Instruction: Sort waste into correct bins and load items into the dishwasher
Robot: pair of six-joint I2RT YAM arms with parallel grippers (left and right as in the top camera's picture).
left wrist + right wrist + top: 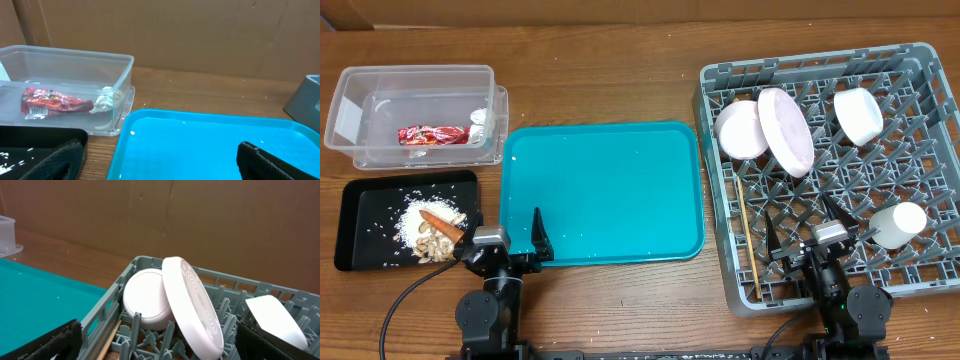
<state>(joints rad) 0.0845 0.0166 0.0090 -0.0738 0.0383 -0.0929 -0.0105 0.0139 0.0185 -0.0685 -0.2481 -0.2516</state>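
Sorting is looking done, and the left gripper and right gripper are gaping wide and empty, so the 2 are best parking clear of the rack.

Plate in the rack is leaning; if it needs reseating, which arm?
Right, likely. The right gripper, open, sits over the rack at its near edge, plate ahead of it; the left gripper is across the teal tray.
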